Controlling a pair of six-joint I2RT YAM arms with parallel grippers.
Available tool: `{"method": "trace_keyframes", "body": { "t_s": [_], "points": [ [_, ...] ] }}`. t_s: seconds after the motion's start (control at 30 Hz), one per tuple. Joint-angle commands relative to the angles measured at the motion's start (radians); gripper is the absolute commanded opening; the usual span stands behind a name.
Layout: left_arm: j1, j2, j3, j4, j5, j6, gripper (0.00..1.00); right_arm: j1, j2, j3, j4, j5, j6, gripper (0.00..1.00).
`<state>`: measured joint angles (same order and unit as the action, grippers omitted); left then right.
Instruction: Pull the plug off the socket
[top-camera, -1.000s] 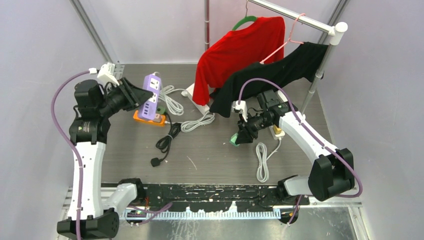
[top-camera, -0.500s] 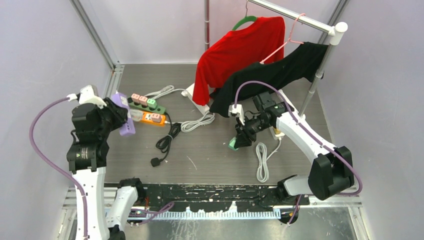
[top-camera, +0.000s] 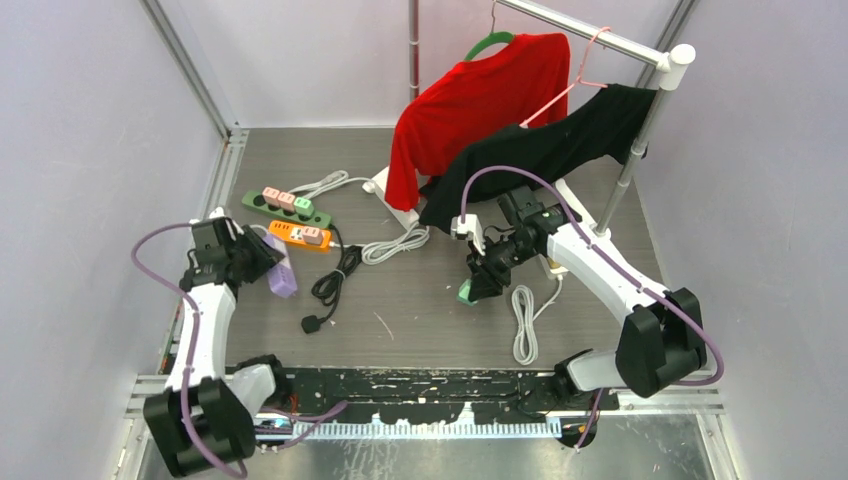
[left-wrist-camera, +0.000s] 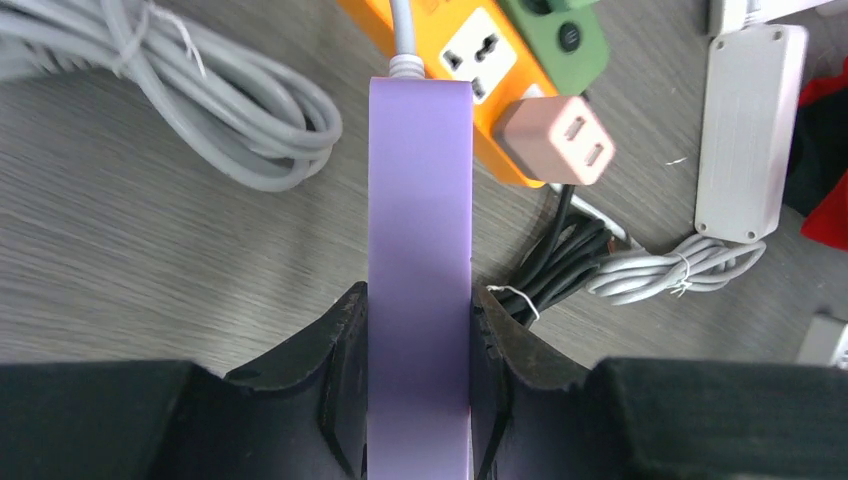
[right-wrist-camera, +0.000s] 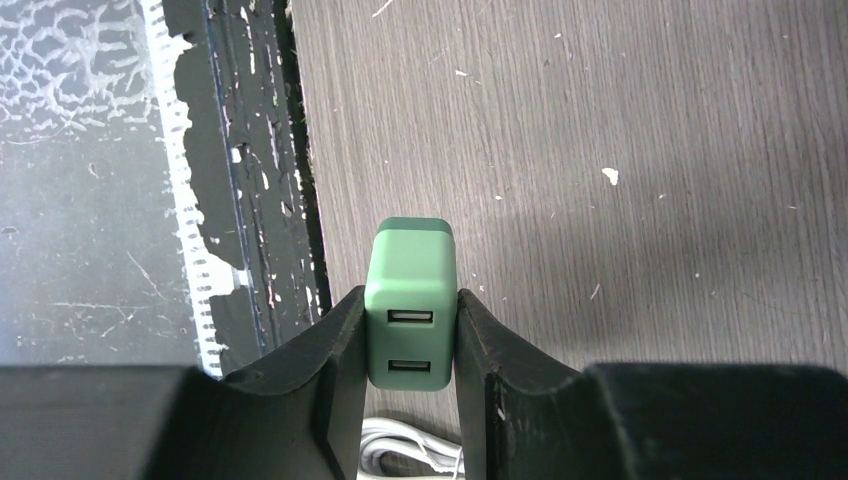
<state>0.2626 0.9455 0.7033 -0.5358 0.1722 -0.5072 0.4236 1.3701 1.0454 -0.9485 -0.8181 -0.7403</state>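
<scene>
**Figure.** The left gripper (left-wrist-camera: 418, 300) pinches the purple power strip (left-wrist-camera: 418, 170) at the left of the table (right-wrist-camera: 650, 150), lowering it to set it down. The right gripper (right-wrist-camera: 408, 310) clamps the green plug (right-wrist-camera: 410, 250), with its 2 USB ports showing. The plug is well apart from the strip, so extraction appears complete.

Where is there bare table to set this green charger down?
The table is bare between the black cord and the white coiled cable, beside the right gripper holding the green charger. Crowded around the orange strip and grey cables.
</scene>
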Motion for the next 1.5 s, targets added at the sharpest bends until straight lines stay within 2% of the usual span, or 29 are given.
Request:
{"method": "trace_keyframes", "body": {
  "t_s": [0.0,0.1,0.3,0.33,0.4,0.47,0.53,0.67,0.8,0.87,0.97,1.07,1.13,1.2,1.33,1.37,1.47],
  "points": [
    [0.087,0.064,-0.072,0.153,0.146,-0.095,0.00,0.002,0.009,0.046,-0.009,-0.004,-0.019,0.01],
    [0.146,0.064,-0.118,0.145,0.078,-0.134,0.00,0.003,0.011,0.046,-0.009,-0.003,-0.019,0.01],
    [0.149,0.087,-0.118,0.049,-0.128,-0.222,0.04,0.007,0.018,0.048,-0.012,-0.001,-0.019,0.01],
    [0.148,0.096,-0.110,0.029,-0.158,-0.232,0.13,0.007,0.019,0.047,-0.012,-0.001,-0.019,0.01],
    [0.150,0.112,-0.096,-0.007,-0.215,-0.266,0.49,0.006,0.020,0.047,-0.012,-0.001,-0.018,0.01],
    [0.149,0.119,-0.084,-0.028,-0.239,-0.275,0.66,0.007,0.021,0.048,-0.012,0.000,-0.019,0.01],
    [0.150,0.113,-0.078,-0.034,-0.233,-0.275,0.76,0.006,0.023,0.048,-0.013,-0.002,-0.019,0.01],
    [0.149,0.063,-0.055,-0.067,-0.204,-0.257,0.82,0.006,0.027,0.052,-0.017,-0.021,-0.013,0.01],
    [0.149,-0.034,-0.024,-0.109,-0.113,-0.214,0.82,0.006,0.035,0.070,-0.030,-0.085,0.008,0.01],
    [0.149,-0.096,-0.022,-0.101,-0.013,-0.188,0.82,0.006,0.038,0.080,-0.030,-0.133,0.032,0.01],
    [0.148,-0.183,-0.035,-0.035,0.197,-0.162,0.81,0.005,0.043,0.088,-0.018,-0.203,0.084,0.01],
    [0.125,-0.221,-0.064,0.091,0.484,-0.172,0.80,-0.005,0.053,0.083,0.030,-0.269,0.155,0.01],
    [0.051,-0.223,-0.075,0.174,0.575,-0.191,0.79,-0.023,0.063,0.081,0.061,-0.314,0.208,0.01],
    [-0.078,-0.231,-0.073,0.236,0.579,-0.188,0.79,-0.042,0.076,0.075,0.102,-0.354,0.269,0.01],
    [-0.430,-0.274,-0.119,0.465,0.438,-0.177,0.80,-0.077,0.098,0.057,0.177,-0.411,0.377,0.01],
    [-0.540,-0.291,-0.150,0.542,0.387,-0.159,0.80,-0.084,0.103,0.054,0.189,-0.419,0.392,0.02],
    [-0.772,-0.330,-0.282,0.772,0.200,-0.083,0.79,-0.110,0.112,0.027,0.256,-0.425,0.472,0.03]
  ]
}}
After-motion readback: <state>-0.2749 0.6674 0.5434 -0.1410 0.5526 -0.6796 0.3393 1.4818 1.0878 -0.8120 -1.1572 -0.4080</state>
